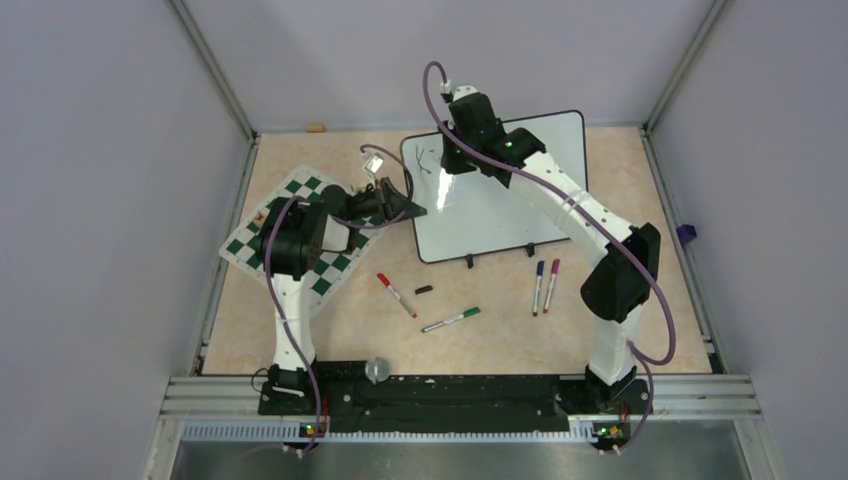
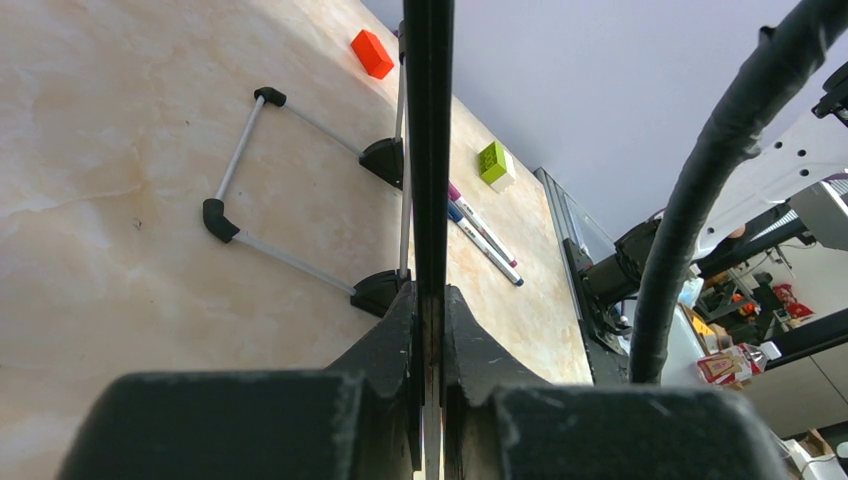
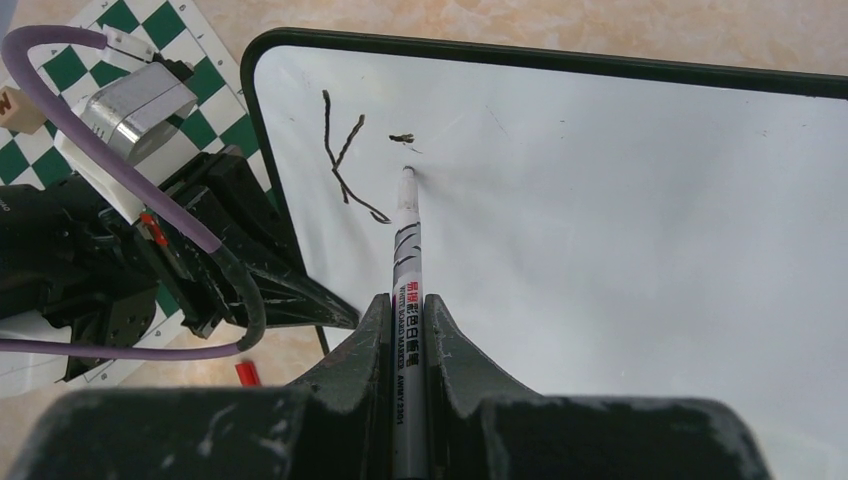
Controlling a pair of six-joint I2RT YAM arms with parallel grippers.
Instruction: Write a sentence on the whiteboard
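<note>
- Two grips to start from: at the right end effector, pinches the barrel of a marker tight between closed fingers, nib pointing up the board.
- Brings that nib to, or just off, the face of the whiteboard, a little right of the strokes already there; cannot tell from these views whether it touches.
- At the left end effector, clamps hard on the whiteboard's left edge, with the black frame running straight up between the fingers. Looks like a steadying hold while the other arm writes.
- Shows, of the sentence, only a rough "K" near the top-left corner and a small dab beside it. Leaves the rest of the board white.
- Counts as barely begun, by that evidence: first letter down, second hardly started, every other letter and word yet to write.
- Calls next for short, light strokes to the right of the "K", with the left grip kept firm so the board does not slide.
- Finds the whiteboard at the far middle of the tabletop, propped on its small black feet, its left edge just beside the chess mat.
- Leaves spare pens lying nearer the arms: a red marker, a green marker, a blue and pink pair, plus a small black cap.
</note>
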